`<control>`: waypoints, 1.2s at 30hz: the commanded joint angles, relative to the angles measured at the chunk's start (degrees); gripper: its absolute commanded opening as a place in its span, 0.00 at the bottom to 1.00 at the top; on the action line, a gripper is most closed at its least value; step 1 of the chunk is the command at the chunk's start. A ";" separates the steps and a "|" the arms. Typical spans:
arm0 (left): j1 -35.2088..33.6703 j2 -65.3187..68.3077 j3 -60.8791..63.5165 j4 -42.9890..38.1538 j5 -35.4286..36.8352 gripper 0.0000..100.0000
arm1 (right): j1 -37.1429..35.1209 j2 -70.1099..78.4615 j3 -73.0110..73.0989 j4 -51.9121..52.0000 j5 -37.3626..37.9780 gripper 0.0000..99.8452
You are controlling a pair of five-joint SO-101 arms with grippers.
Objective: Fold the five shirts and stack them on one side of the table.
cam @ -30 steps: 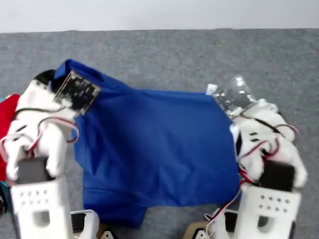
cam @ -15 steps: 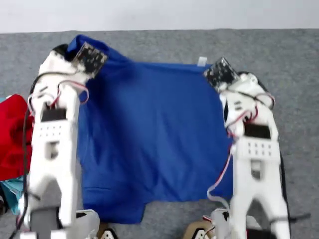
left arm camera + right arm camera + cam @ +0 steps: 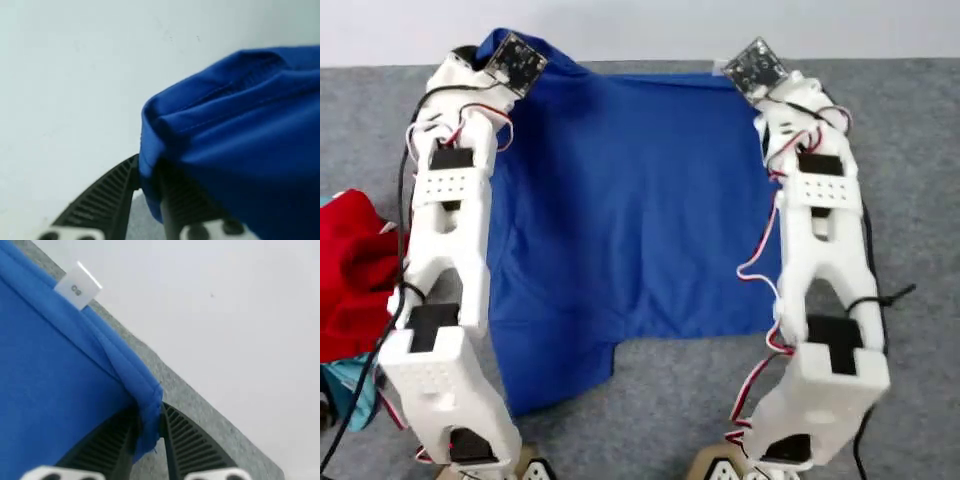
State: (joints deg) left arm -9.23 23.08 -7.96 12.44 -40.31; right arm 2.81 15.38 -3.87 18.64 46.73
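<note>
Left gripper (image 3: 146, 175) and right gripper (image 3: 148, 427) are each clamping a far edge of the blue shirt (image 3: 630, 210), which is lying spread on the grey table (image 3: 910, 150) between both arms.

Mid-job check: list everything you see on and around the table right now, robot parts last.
blue shirt: one, blue, spread flat over the middle of the table between the arms, far corners lifted.
white label: one, white, on the blue shirt's edge near the right pincer.
red shirt: one, red, bunched at the table's edge beside the left arm.
teal cloth: one, teal, partly seen beside the red shirt.
table cover: one, grey.
wall: white, behind the table.
left arm, right arm: two, white, stretched far.
left pincer, right pincer: two, black, each shut on a far corner of the blue shirt.
</note>
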 commanded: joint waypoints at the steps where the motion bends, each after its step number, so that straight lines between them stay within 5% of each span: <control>1: 0.18 -0.53 -5.76 5.36 -0.26 0.01 | -0.48 -0.40 -6.77 4.70 0.79 0.01; 11: 0.26 -3.69 -14.37 47.91 -0.35 0.01 | -0.22 -5.85 -6.77 30.81 0.79 0.01; 20: 1.32 -7.74 -14.46 79.56 -9.67 0.01 | 0.48 -10.68 -6.77 53.49 0.79 0.01; 24: 1.05 -9.85 -14.11 88.18 -11.87 0.01 | 0.66 -11.82 -6.77 62.46 0.79 0.01; 36: 1.49 -24.79 15.78 88.18 -19.25 0.01 | 5.58 -8.31 -5.27 75.74 6.51 0.01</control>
State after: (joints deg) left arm -7.91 4.53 0.57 98.77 -56.66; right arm 5.80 7.12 -7.03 92.66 50.51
